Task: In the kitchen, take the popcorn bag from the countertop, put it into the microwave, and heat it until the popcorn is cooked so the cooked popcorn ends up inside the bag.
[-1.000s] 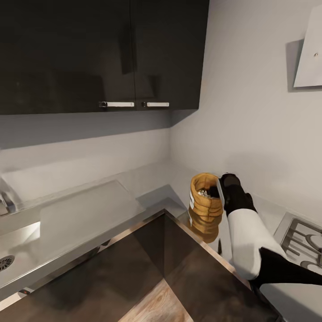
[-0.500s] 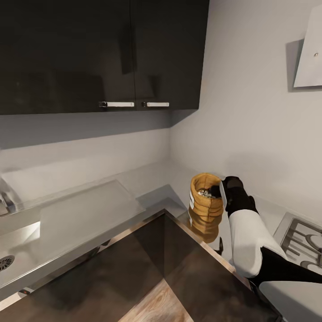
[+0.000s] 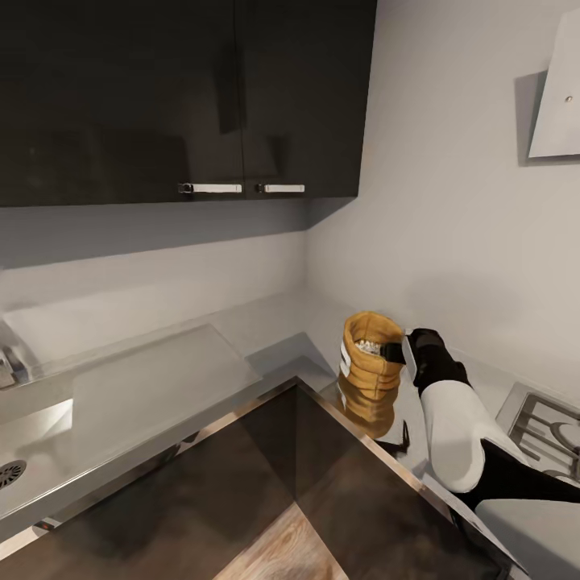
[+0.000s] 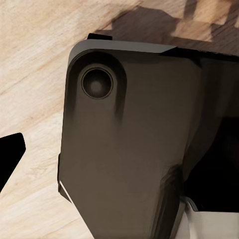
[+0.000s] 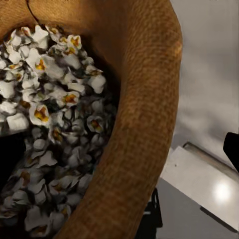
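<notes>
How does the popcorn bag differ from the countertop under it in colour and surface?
The popcorn bag is mustard-tan; the countertop is pale grey. The bag looks coarse and woven with a thick rolled rim; the countertop is smooth and glossy, mirroring the bag. The bag stands upright; the countertop lies flat.

The right gripper [image 3: 396,352] is reaching over the rim of the popcorn bag [image 3: 369,362], with one finger inside the bag and the other outside. The popcorn [image 3: 368,346] is showing as a tiny pale patch. At the far right, the stove grate [image 3: 548,431] is being cut off by the edge, as is the sink drain [image 3: 10,473] at left.
</notes>
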